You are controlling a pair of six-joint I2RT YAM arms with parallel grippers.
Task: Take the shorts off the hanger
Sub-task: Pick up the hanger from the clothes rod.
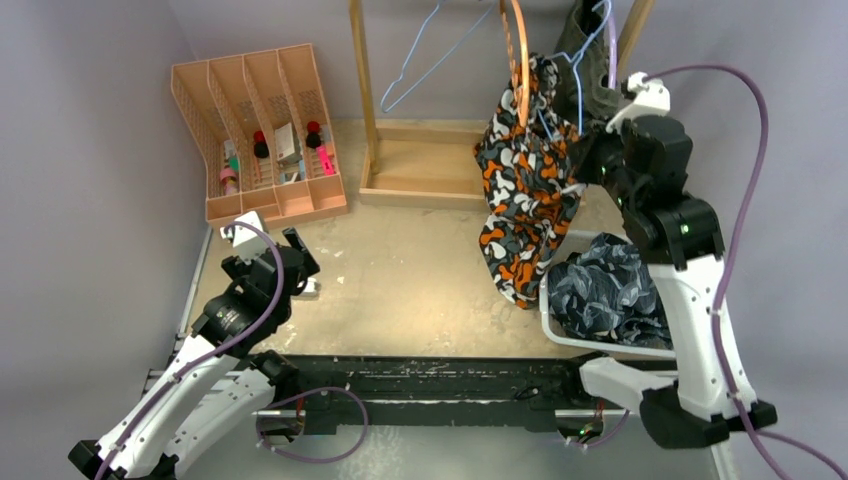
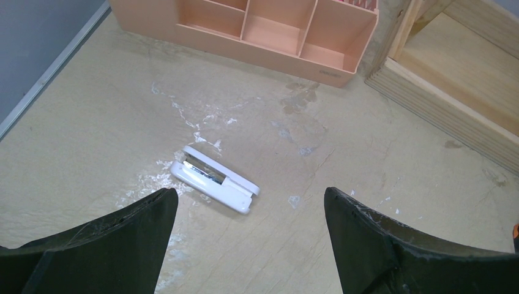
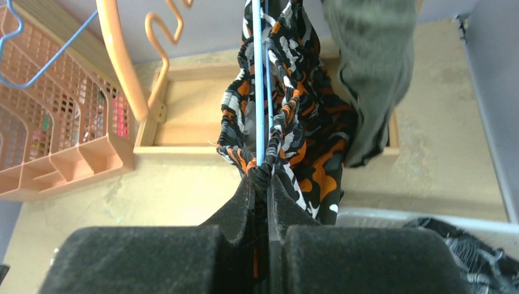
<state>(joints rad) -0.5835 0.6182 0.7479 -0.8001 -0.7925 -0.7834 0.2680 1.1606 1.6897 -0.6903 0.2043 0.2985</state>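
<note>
1. Right wrist view. Nearest the lens is the right gripper [image 3: 264, 184], its black padded fingers pressed together on the gathered waistband of the camouflage shorts [image 3: 309, 147]. The pinch sits just where the band rides on the blue wire hanger [image 3: 259, 86]. I cannot tell whether the wire is caught in the pinch too. The olive shorts [image 3: 367, 73] hang on the right, touching the camouflage pair.
2. Handling, judged from the same view: the cloth is thin, limp and light. The bunched elastic band is the thickest part and the likeliest hold. A leg hem would probably only stretch.
3. Left wrist view. The left gripper [image 2: 251, 245] has its fingers wide apart, holding nothing, above the bare table [image 2: 92, 122]. A small white object [image 2: 214, 179] lies just beyond the fingers. No shorts show here.
4. Top view. The camouflage shorts hang at rear right, with the legs drooping to the rim of the white basket [image 1: 548, 318]. The basket holds the blue-grey patterned shorts [image 1: 605, 290]. The right gripper meets the waistband from its right side. The left arm is well apart, at near left.
5. Judgement: the band may snag on the wire instead of sliding off. The hanger looks light and could swing with any pull.
</note>
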